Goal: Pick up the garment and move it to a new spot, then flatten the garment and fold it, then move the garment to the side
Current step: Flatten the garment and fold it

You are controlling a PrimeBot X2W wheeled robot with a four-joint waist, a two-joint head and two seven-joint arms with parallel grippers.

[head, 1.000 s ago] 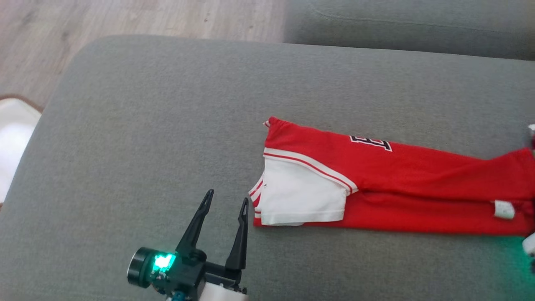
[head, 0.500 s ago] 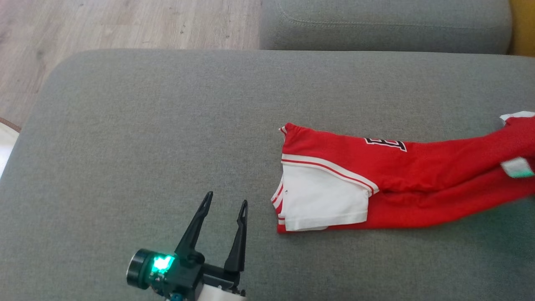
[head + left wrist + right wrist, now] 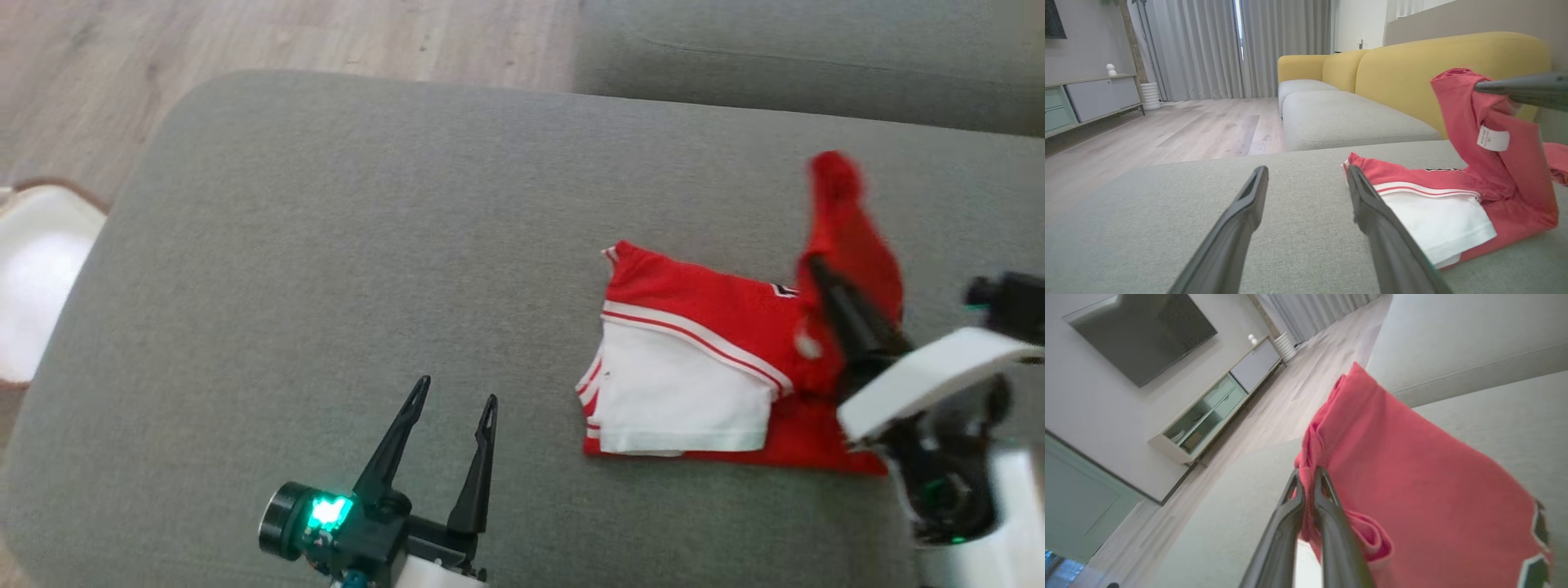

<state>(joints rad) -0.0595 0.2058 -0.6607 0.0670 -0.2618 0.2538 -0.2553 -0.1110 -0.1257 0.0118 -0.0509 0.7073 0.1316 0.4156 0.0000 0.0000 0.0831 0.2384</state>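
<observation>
right gripper (image 3: 1306, 473): I'm clamping the raised end of the red jersey (image 3: 694, 318), the rest lying below-left of it on the grey cushion (image 3: 326, 245) | left gripper (image 3: 455, 392): hanging spread, empty, jersey just right | handling: light, limp; I'm favouring bunched-edge grips

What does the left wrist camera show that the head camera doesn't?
Left wrist view, not head: a yellow sofa back, grey curtains and a low cabinet. Head view, not left wrist: the right arm's white forearm and a white thing on the floor. Both: the red shirt on the grey cushion, the open left gripper, and the right gripper shut on the shirt's raised end.
</observation>
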